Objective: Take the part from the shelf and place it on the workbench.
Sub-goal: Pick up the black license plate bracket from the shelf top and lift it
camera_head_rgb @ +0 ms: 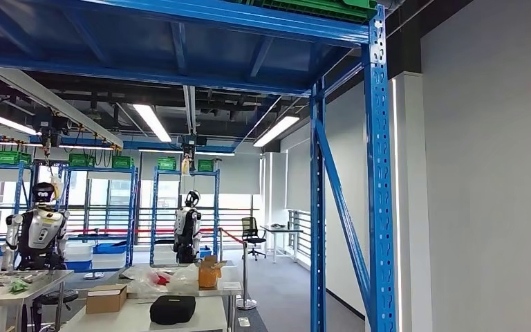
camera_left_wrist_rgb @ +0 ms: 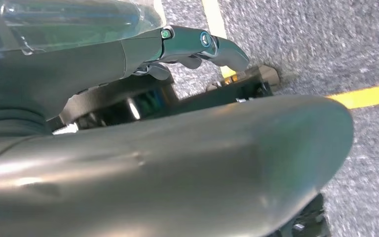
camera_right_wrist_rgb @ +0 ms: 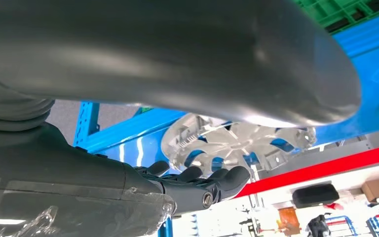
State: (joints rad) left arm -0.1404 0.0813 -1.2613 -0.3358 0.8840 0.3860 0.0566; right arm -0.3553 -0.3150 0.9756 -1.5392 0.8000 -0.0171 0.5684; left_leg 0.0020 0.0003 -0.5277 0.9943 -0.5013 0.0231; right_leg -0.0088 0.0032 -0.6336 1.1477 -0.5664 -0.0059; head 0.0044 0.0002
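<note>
The part (camera_right_wrist_rgb: 237, 143), a clear plastic disc with ribs and cut-outs, sat against the blue shelf (camera_right_wrist_rgb: 128, 138), between the right hand's (camera_right_wrist_rgb: 197, 185) dark fingers and thumb, though I couldn't tell whether they gripped it. It looked light, stiff, slick and brittle, best held by the rim. The left hand (camera_left_wrist_rgb: 197, 47) hung over the floor, fingers curled on nothing.

— Where are we standing, do we know?

— We see a robot lab inside an industrial hall; blue steel racking (camera_head_rgb: 378, 173) rises beside us and green crates (camera_head_rgb: 83, 160) sit on far shelves; two humanoid robots (camera_head_rgb: 38, 232) stand among the tables (camera_head_rgb: 207, 312); tube lights (camera_head_rgb: 151, 122) and bare ducts hang above; the floor (camera_left_wrist_rgb: 296, 39) is grey carpet with yellow lines (camera_left_wrist_rgb: 365, 95).
</note>
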